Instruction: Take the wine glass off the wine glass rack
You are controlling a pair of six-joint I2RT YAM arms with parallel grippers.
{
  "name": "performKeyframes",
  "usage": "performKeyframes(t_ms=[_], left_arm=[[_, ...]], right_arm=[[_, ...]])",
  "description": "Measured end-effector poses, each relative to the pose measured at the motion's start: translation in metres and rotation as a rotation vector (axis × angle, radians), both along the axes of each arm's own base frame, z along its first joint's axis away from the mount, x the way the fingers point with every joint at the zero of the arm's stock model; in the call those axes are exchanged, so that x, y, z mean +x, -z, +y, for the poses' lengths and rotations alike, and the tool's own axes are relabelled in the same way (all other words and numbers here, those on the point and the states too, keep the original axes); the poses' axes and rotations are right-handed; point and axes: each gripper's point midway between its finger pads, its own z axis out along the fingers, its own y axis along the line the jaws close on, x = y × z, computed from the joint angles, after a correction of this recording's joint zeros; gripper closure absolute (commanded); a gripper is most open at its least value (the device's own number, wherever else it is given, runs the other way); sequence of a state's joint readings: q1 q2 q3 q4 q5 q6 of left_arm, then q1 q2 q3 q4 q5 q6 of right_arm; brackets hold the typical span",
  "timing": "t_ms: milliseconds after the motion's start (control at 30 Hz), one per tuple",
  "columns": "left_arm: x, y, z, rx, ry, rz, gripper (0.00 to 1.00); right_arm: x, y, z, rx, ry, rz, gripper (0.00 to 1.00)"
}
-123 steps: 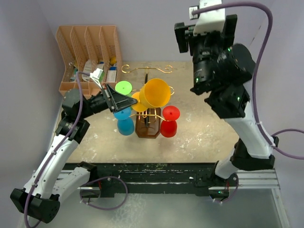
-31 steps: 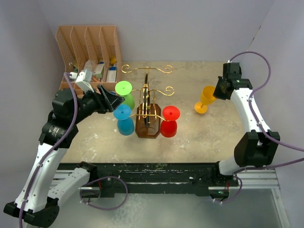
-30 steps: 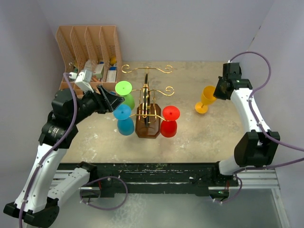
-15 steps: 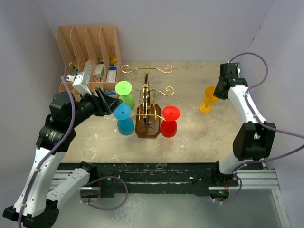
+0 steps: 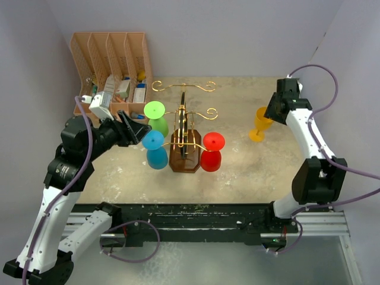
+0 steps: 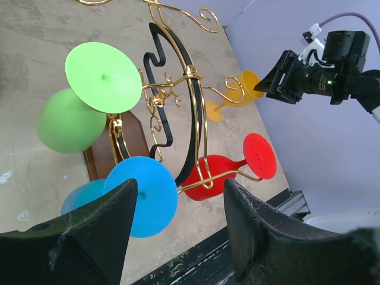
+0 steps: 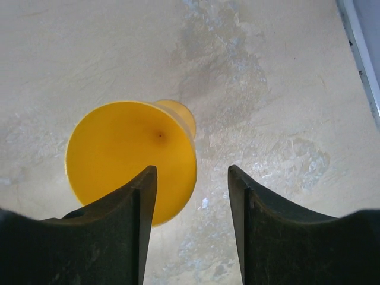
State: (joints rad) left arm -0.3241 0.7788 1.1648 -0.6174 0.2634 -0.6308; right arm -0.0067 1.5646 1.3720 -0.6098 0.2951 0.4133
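Wine glass rack (image 5: 184,159) holds three glasses (image 5: 154,110) (image 5: 155,148) (image 5: 212,149); one yellow glass (image 5: 260,122) stands apart; left gripper (image 6: 178,202), right gripper (image 7: 191,178) open, empty.

Green glass (image 5: 155,113) and blue glass (image 5: 155,148) crowd the left of the rack (image 5: 185,161).

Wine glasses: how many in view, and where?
4. Green glass, blue glass and red glass hang on the rack; yellow glass stands on the table, apart from it. None seems hidden.

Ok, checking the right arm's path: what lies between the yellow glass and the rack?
Only bare tabletop, seen in the top view, between the yellow glass and the wine glass rack.
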Motion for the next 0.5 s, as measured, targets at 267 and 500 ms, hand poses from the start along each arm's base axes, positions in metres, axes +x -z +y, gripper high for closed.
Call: performKeyframes(t_ms=[267,500], left_arm=[[0.005,0.004,0.003,0.014,-0.026,0.008,0.36],[0.03,0.019,0.017,0.078,-0.144,0.088,0.39]], right_arm=[[-0.016,-0.066,0.009,0.038,-0.035,-0.187,0.41],[-0.084,-0.219,0.04,0.124,-0.192,-0.693,0.48]])
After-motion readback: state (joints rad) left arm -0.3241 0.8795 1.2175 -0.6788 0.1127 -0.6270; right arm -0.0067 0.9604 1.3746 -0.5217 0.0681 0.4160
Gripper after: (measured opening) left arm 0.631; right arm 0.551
